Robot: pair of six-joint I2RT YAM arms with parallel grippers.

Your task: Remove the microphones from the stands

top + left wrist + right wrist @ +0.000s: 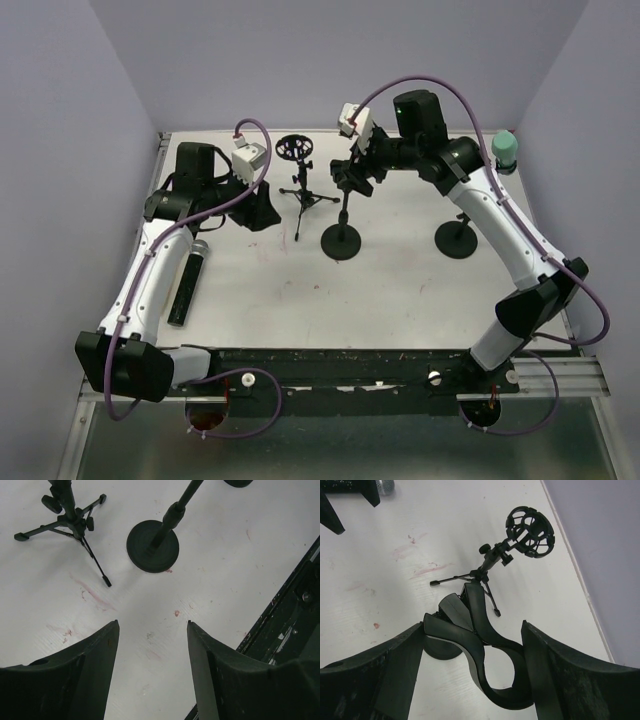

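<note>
Room: lavender walls [330, 60] closed in three sides | Furniture: white table [400, 300] bore faint reddish smears | Light: was even

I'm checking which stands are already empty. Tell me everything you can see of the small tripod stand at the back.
The tripod stand is black all over, seemingly metal with plastic knobs. Three thin legs with capped feet splay on the white table. A short column rises to a clamp knob and a round, open, cage-like mount, which is tilted and empty. The stand is upright near the back of the table, left of the round-base stand. Only the table touches it.
</note>
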